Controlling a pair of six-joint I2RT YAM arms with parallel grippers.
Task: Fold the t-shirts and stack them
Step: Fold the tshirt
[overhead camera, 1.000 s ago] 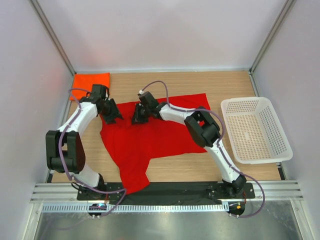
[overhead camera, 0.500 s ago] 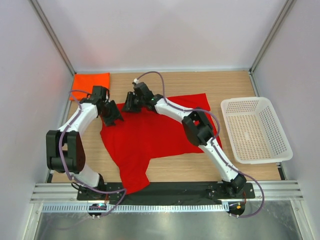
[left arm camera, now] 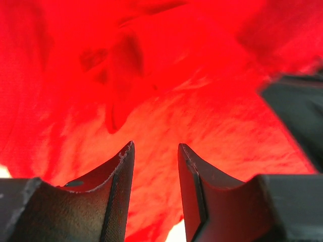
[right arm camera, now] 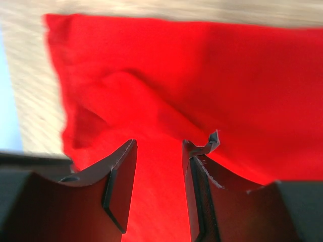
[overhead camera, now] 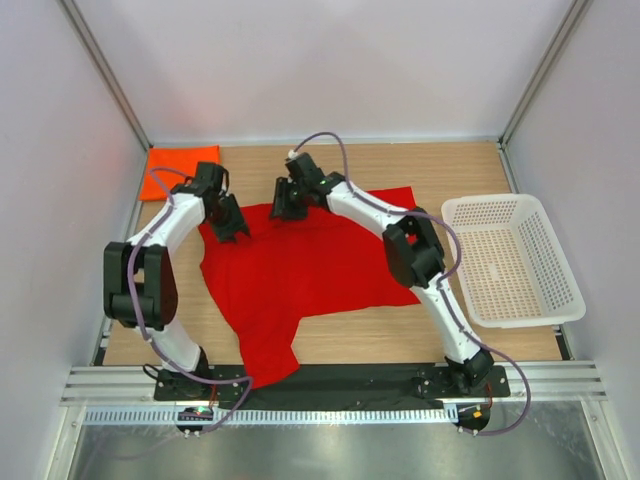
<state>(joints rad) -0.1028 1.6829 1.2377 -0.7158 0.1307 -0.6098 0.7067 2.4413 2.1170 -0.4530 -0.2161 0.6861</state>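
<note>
The red t-shirt lies spread, unfolded and wrinkled, across the middle of the table, one part trailing over the near edge. The orange t-shirt lies folded at the back left corner. My left gripper is at the red shirt's back left corner, with its jaws apart over red cloth in the left wrist view. My right gripper is at the shirt's back edge, with its jaws apart over a fold of red cloth. Bare wood shows beyond the shirt's edge.
A white plastic mesh basket stands at the right side of the table. White walls and metal posts close in the back and sides. A black strip and a metal rail run along the near edge.
My right gripper has moved from over the shirt to its back edge, first left, then back right. My left gripper has shifted slightly toward the back. The shirt's back left part lies flatter.
</note>
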